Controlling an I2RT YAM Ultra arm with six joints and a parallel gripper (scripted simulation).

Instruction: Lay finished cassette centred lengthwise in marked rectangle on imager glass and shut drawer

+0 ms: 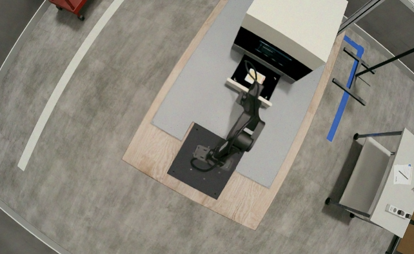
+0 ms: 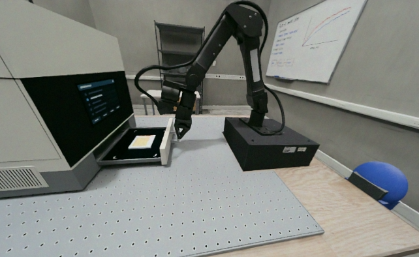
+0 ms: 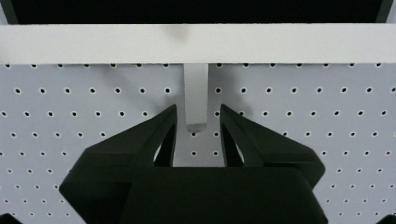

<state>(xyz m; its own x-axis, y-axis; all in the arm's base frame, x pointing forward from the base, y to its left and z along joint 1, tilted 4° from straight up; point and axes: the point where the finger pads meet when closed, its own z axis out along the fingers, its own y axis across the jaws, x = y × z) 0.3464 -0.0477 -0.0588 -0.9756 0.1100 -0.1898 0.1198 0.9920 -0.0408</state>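
The finished cassette FINISHED (image 1: 261,78) (image 2: 141,141), a pale yellow rectangle with a white rim, lies on the dark glass (image 1: 240,71) (image 2: 124,151) of the open drawer of the gel imager IM (image 1: 294,22) (image 2: 46,49). The drawer's white front panel (image 1: 234,84) (image 2: 166,143) (image 3: 100,44) has a small white handle tab (image 3: 195,95) that sticks out toward me. My gripper (image 2: 181,134) (image 3: 198,111) is partly open, just in front of the panel. Its fingertips stand on either side of the tab's end with gaps on both sides.
The arm's black base box (image 2: 268,143) (image 1: 204,161) stands on the wooden table (image 2: 356,212) behind the grey perforated board (image 2: 177,202) (image 1: 191,97). A blue rounded object (image 2: 384,177) sits off the table, beyond its right edge.
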